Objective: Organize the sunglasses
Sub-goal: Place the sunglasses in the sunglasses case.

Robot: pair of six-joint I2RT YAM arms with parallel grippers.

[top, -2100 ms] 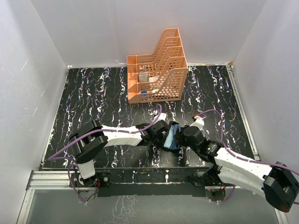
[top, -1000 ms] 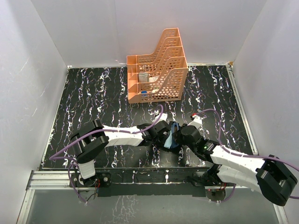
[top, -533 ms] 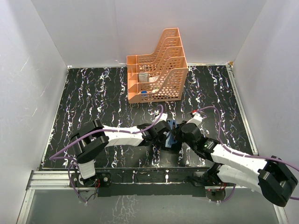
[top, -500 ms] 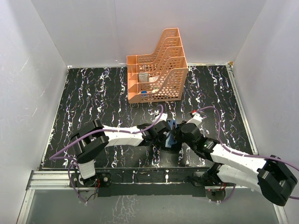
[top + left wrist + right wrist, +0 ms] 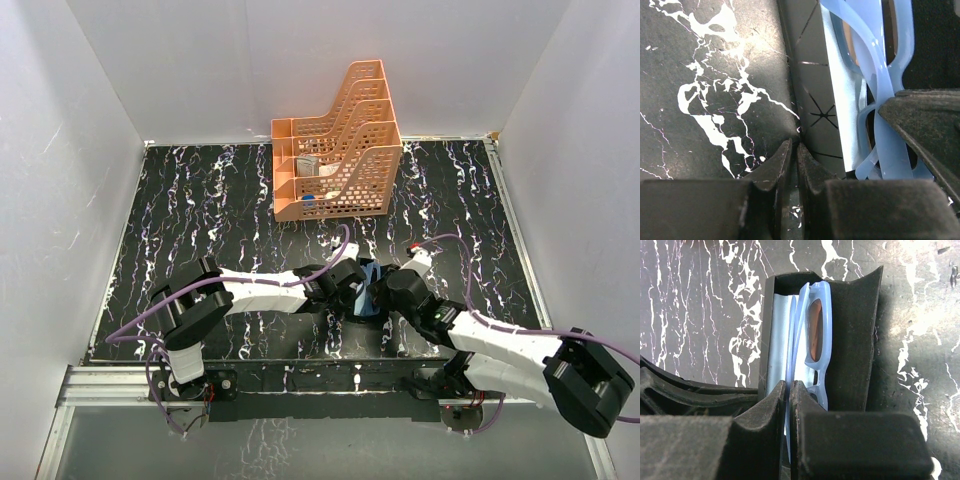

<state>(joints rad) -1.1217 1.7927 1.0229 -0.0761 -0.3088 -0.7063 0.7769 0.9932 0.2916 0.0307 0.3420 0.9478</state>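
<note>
Black marbled table [image 5: 200,200], orange rack [image 5: 335,150] and open black case [image 5: 855,340] on it.

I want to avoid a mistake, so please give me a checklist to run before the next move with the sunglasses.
1. Sunglasses inside the open case: ok.
2. Right hand shut on the sunglasses: ok.
3. Left hand shut on the case wall: ok.
4. Sunglasses lying flat: not ok, they look tilted on edge.
5. Case ready to close: cannot tell.
</note>
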